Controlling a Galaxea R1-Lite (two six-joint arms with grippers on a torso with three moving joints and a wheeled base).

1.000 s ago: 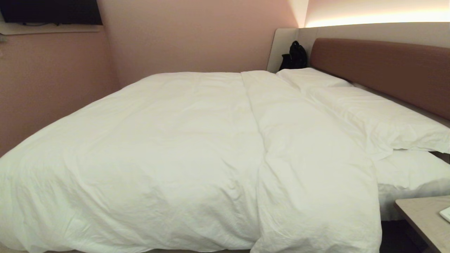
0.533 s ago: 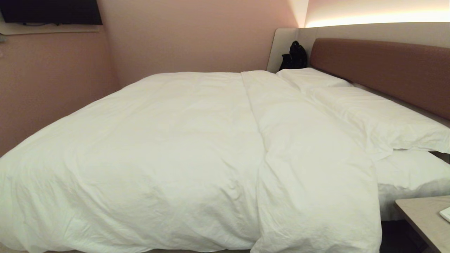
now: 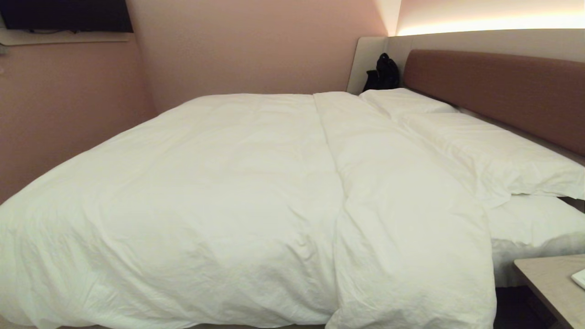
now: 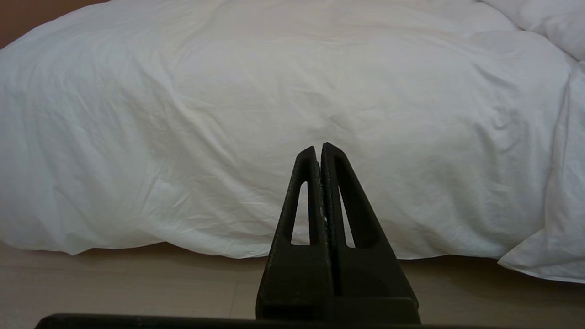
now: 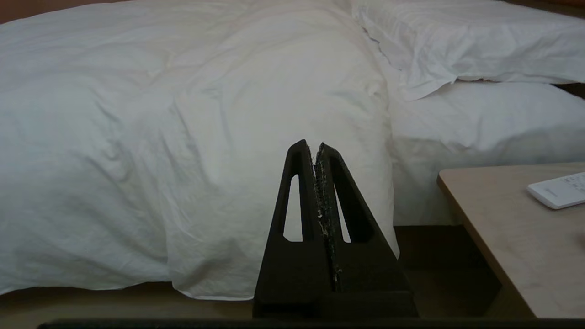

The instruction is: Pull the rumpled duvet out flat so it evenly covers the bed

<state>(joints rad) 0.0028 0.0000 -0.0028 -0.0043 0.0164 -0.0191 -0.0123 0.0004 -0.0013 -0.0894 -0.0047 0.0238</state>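
White and thick, the duvet (image 3: 237, 201) lies over most of the bed (image 3: 502, 96), its near side hanging down to the wood-toned floor (image 4: 137, 283). Its surface is puffy, with soft shallow wrinkles across the cotton-like cover. A long ridge runs from the far side to the near edge, where a doubled band of duvet lies folded toward the headboard end; this band drops lower at the near corner than the part beside it. To the right of the band, flat white pillows (image 3: 493, 151) lie against the reddish-brown padded headboard (image 3: 498, 91), which sits inside a beige panel. Below the nearest pillow the white-sheeted mattress (image 3: 534, 228) shows, uncovered by the duvet.

Neither arm appears in the head view. In the left wrist view the left gripper (image 4: 320, 153) hovers low in front of the duvet's hanging near side, apart from it, its black wedge-shaped jaws clenched together on nothing. In the right wrist view the right gripper (image 5: 314, 150) faces the folded band's hanging corner, jaws likewise pressed together and empty, their inner faces rough and flecked.

A pale wood-grain desk (image 5: 498, 237) stands just beside the bed near the pillows, carrying a flat white remote-like object (image 5: 557, 189). A dark bag (image 3: 383, 73) rests in the far corner by the headboard.
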